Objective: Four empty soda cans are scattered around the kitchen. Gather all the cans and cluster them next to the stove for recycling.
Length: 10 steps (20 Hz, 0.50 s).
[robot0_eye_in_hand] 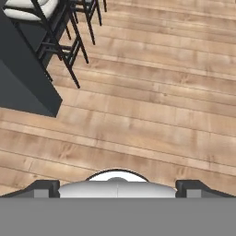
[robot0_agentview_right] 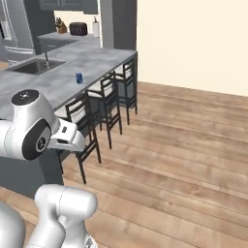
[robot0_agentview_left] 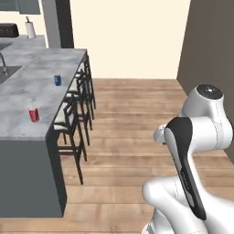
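Robot arm folded on its base beside the grey counter [robot0_agentview_left: 27, 91], pincer [robot0_eye_in_hand: 117, 186] spread wide, empty, aimed at the wood floor. A red can [robot0_agentview_left: 34, 114] and blue can [robot0_agentview_left: 57, 80] stand on top, apart. Gathering seems unstarted; next, reaching the red can.

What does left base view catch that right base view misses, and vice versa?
Left base view alone: a small red metal soda can near the grey stone island counter's front corner. Right base view alone: the steel sink basin set in the counter, fully visible. Both: a dark toaster on the back counter, the small blue metal soda can and black stools along the island edge.
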{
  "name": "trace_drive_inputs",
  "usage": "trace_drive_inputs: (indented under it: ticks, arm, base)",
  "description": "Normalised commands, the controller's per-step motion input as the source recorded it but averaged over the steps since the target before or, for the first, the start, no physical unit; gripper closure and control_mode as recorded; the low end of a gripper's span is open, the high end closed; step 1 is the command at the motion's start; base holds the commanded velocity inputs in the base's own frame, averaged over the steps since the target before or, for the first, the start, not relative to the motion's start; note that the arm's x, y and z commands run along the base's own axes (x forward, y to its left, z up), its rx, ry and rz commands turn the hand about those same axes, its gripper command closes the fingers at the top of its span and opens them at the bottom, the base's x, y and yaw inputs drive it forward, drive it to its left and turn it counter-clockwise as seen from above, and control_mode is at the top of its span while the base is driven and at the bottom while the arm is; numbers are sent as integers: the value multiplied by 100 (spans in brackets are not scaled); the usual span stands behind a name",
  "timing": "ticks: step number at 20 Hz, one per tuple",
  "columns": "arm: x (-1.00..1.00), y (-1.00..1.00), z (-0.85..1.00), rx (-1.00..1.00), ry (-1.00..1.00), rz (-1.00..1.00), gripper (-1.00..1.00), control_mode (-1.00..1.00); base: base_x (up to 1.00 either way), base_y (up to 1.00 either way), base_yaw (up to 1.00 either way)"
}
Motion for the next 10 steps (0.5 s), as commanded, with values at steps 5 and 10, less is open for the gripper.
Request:
trace_drive_inputs:
  ticks: [5, 10]
  arm:
    - [0, 0, 0, 0, 0, 0, -100, 100]
    - [0, 0, 0, 0, 0, 0, -100, 100]
  base:
    - [71, -58, 9]
    - [67, -61, 9]
